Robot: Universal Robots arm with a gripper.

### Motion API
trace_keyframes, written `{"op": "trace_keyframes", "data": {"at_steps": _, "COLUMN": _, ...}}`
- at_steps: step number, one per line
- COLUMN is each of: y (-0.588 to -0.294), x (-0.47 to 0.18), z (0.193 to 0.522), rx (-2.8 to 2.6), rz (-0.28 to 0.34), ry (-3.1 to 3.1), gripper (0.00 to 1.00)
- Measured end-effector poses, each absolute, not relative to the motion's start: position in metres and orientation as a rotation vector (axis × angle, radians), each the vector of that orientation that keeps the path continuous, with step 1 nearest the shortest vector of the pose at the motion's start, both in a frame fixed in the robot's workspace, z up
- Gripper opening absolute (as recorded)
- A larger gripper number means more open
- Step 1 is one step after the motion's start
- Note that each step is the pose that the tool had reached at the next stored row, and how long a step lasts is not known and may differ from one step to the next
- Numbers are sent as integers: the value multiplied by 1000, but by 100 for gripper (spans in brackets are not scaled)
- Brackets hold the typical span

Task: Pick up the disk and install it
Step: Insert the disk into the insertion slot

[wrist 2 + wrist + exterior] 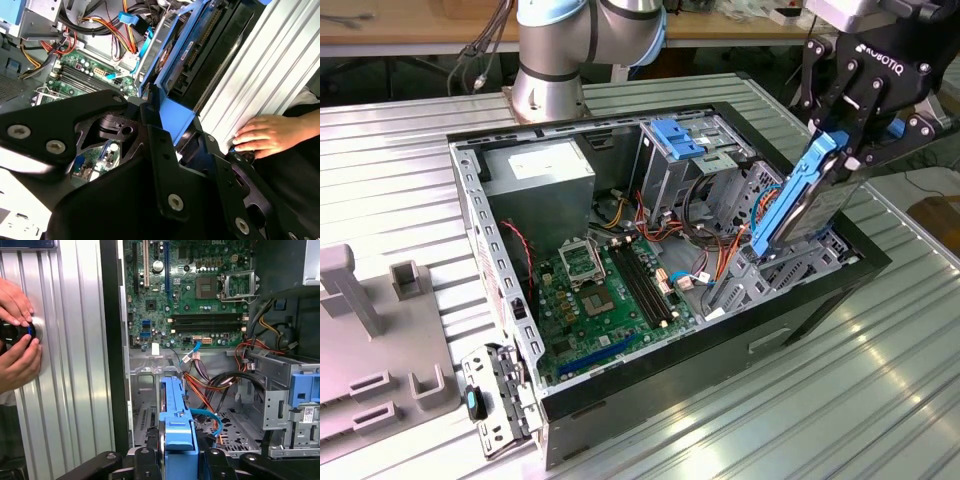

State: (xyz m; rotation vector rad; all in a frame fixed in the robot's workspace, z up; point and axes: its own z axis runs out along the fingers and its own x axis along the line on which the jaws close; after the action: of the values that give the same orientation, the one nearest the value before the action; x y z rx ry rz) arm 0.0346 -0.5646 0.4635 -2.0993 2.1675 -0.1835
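The disk [798,208], a dark-grey drive edged with bright blue rails, hangs tilted over the open computer case [500,270] at the exterior view's right. Its lower end dips into the bay area among orange and blue cables. My gripper [842,150] is shut on the disk's upper blue end tab. In the first wrist view the blue rail of the disk [175,422] runs out from between my black fingers [145,462]. In the second wrist view the disk [200,47] lies beyond the gripper [167,127], above the case's edge.
Inside the case are a green motherboard [590,290], a power supply [540,170] and a silver cage with a pale blue bracket [675,140]. A person's hands [17,340] rest on the ribbed metal table [880,380] beside the case. A grey fixture [380,340] stands at the exterior view's left.
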Motion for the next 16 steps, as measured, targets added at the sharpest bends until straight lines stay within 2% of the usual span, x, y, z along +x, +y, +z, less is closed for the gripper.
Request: {"op": "trace_keyframes", "data": {"at_steps": 16, "y": -563, "x": 34, "z": 448, "rx": -2097, "rz": -184, "ry": 2169, "gripper": 37}}
